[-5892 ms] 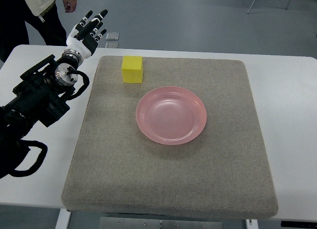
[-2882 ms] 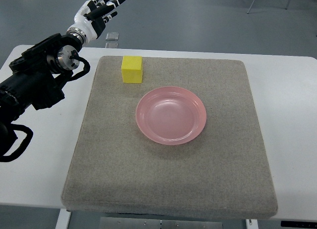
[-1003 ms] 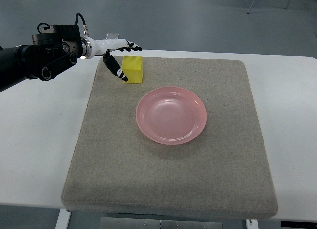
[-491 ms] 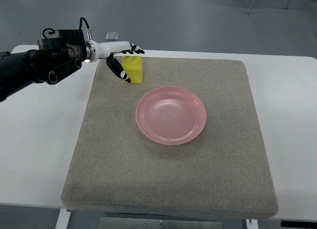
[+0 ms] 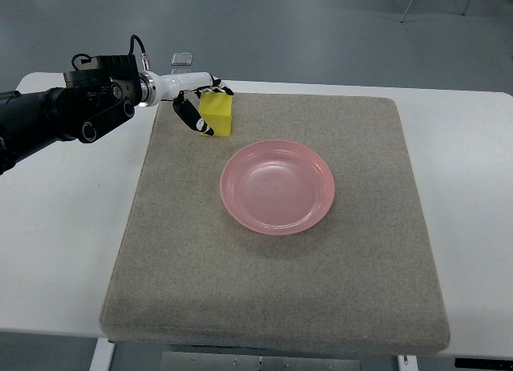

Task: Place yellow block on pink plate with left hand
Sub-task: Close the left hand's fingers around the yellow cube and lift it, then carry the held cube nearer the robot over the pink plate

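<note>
The yellow block (image 5: 220,116) stands on the grey mat near its far left corner. My left hand (image 5: 211,109) reaches in from the left on a black forearm (image 5: 72,114) and is shut on the block: the fingers (image 5: 215,89) hook over its far top edge and the thumb (image 5: 198,126) presses its near left side. The block sits slightly turned on the mat. The pink plate (image 5: 276,187) lies empty at the mat's middle, to the right of the block and nearer to me. No right arm shows.
The grey felt mat (image 5: 280,299) covers most of the white table (image 5: 64,243). A small clear item (image 5: 183,58) lies on the floor beyond the table's far edge.
The left hand swung down from a raised, spread pose to the block. Over the last second its fingers closed around the block, which has shifted and turned slightly.
</note>
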{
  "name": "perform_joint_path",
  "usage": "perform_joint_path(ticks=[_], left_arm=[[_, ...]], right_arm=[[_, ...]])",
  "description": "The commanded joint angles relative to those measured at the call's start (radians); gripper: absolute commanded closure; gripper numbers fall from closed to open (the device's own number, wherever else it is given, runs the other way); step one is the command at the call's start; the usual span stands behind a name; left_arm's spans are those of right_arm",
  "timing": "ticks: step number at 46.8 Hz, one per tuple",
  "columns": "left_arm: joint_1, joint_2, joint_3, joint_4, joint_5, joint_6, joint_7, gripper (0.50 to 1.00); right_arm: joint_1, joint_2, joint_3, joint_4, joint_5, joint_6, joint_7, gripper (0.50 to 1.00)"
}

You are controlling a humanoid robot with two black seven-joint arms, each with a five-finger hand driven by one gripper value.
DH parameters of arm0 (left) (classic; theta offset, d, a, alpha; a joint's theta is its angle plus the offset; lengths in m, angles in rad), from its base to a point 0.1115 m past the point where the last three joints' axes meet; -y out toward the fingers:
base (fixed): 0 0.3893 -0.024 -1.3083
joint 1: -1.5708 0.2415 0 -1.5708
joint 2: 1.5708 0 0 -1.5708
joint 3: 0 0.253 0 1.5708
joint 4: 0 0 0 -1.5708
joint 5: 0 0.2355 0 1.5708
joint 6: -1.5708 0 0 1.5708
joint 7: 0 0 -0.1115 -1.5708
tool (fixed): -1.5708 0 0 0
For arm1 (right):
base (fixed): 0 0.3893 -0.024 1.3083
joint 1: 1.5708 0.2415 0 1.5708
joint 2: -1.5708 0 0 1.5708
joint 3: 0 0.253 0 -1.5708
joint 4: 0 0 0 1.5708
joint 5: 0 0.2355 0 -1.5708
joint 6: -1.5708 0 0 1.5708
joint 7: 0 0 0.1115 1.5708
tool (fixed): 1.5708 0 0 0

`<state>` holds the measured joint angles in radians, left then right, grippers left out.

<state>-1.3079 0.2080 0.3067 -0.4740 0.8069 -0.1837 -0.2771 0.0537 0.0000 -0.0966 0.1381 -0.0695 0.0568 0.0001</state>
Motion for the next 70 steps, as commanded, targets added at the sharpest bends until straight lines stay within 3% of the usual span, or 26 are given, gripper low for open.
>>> perform_joint_path(ticks=[1, 14, 18, 38, 59, 70], left_arm=[[-0.001, -0.004, 0.000, 0.006, 0.000, 0.001, 0.001, 0.741], [0.004, -0.009, -0.001, 0.032, -0.003, 0.001, 0.001, 0.926], [0.007, -0.009, -0.003, 0.049, -0.006, 0.003, 0.001, 0.949], [-0.008, -0.012, -0.032, 0.043, -0.022, 0.058, -0.001, 0.932], [-0.053, 0.040, -0.098, -0.202, -0.008, 0.069, -0.008, 0.922], [-0.079, 0.111, -0.104, -0.386, -0.005, 0.066, -0.008, 0.919]], right_arm=[[0.000, 0.000, 0.000, 0.000, 0.000, 0.000, 0.000, 0.576], [0.000, 0.000, 0.000, 0.000, 0.000, 0.001, 0.000, 0.576], [0.000, 0.000, 0.000, 0.000, 0.000, 0.000, 0.000, 0.576], [0.000, 0.000, 0.000, 0.000, 0.000, 0.000, 0.000, 0.576], [0.000, 0.000, 0.000, 0.000, 0.000, 0.000, 0.000, 0.576], [0.000, 0.000, 0.000, 0.000, 0.000, 0.001, 0.000, 0.576]])
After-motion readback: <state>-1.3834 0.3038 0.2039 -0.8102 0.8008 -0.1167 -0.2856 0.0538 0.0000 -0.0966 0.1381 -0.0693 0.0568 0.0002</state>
